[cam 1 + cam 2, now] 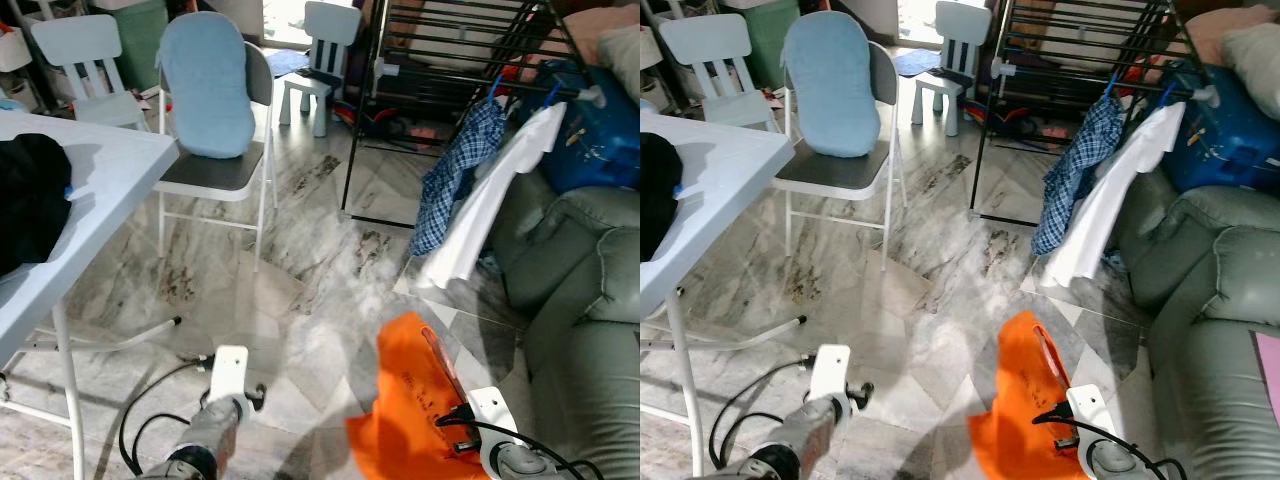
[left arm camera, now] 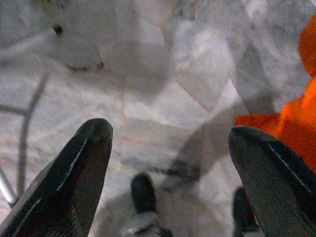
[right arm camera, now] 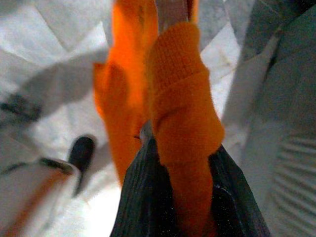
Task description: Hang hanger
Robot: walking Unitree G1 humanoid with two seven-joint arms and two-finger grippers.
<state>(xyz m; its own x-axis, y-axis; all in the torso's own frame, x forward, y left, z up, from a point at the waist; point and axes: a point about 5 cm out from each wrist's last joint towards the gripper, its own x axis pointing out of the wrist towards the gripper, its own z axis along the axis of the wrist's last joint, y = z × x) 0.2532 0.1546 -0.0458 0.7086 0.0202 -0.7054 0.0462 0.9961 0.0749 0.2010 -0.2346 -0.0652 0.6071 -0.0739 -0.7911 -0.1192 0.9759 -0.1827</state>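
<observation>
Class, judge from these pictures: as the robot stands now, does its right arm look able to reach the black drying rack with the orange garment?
Probably not yet. The right gripper holds the orange garment low, while the drying rack stands across open floor; nothing blocks the way, so walking closer should do.

My right jaws grip an orange garment (image 1: 412,400). Beyond them hang a blue-checked shirt (image 1: 455,170) and a white shirt (image 1: 490,195); the floor (image 1: 300,260) is grey-veined marble.

Head pair looks down on marble floor (image 1: 300,290); wrist cameras hover close above it.
</observation>
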